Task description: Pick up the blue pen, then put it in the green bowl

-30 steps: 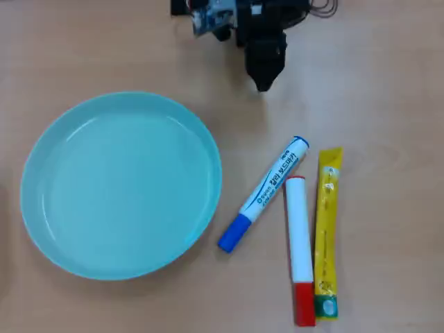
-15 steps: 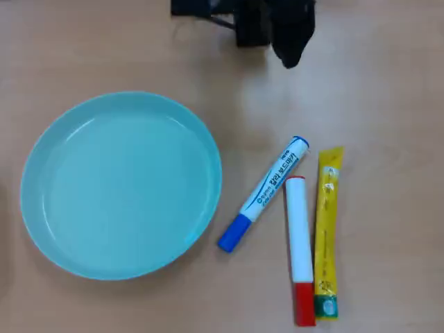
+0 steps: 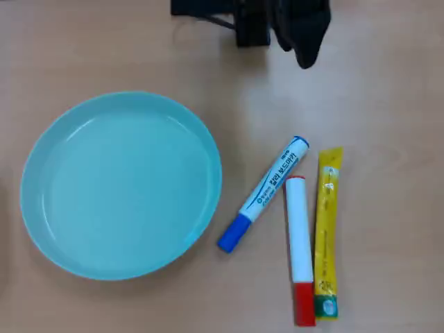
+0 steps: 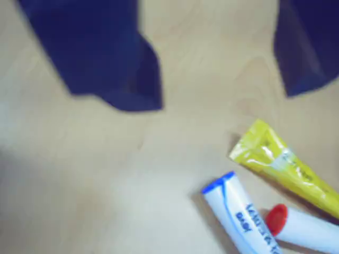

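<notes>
The blue pen (image 3: 267, 189) lies slanted on the wooden table, blue cap toward the bottom left, just right of the green bowl (image 3: 118, 187). The bowl is a wide, shallow teal dish with nothing in it. My gripper (image 3: 306, 61) hangs at the top edge of the overhead view, well above the pen's ringed end and apart from it. In the wrist view the gripper (image 4: 217, 95) shows two dark jaws standing wide apart with bare table between them, so it is open. The pen's ringed end (image 4: 241, 214) sits below them.
A white marker with a red cap (image 3: 300, 250) and a yellow sachet stick (image 3: 327, 232) lie side by side just right of the pen; both also show in the wrist view, marker (image 4: 302, 227) and sachet (image 4: 280, 161). The arm's dark base (image 3: 243, 17) is at the top.
The gripper has swung to the right along the top of the overhead view and now points toward the pen's ringed end. The pen, bowl and other items have not moved.
</notes>
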You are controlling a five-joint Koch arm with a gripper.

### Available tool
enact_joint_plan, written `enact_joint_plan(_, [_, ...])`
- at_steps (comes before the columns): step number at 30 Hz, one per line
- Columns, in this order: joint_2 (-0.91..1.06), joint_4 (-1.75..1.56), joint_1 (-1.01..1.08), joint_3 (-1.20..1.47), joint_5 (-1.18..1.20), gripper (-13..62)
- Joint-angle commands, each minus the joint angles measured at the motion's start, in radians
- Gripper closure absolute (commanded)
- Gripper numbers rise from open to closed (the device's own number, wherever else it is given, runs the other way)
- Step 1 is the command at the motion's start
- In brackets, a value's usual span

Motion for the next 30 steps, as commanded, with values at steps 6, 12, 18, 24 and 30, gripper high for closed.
enact_joint_plan(6, [-0.193, 0.17, 0.02, -0.345, -0.192, 22.3])
enact_joint_plan(12, [-0.396, 0.267, 0.058, -0.572, -0.318, 21.1])
enact_joint_plan(18, [-0.494, 0.279, 0.123, -0.624, -0.428, 15.3])
enact_joint_plan(24, [-0.649, 0.281, 0.187, -0.696, -0.545, 3.9])
enact_joint_plan(30, [-0.802, 0.278, 0.258, -0.747, -0.592, -7.6])
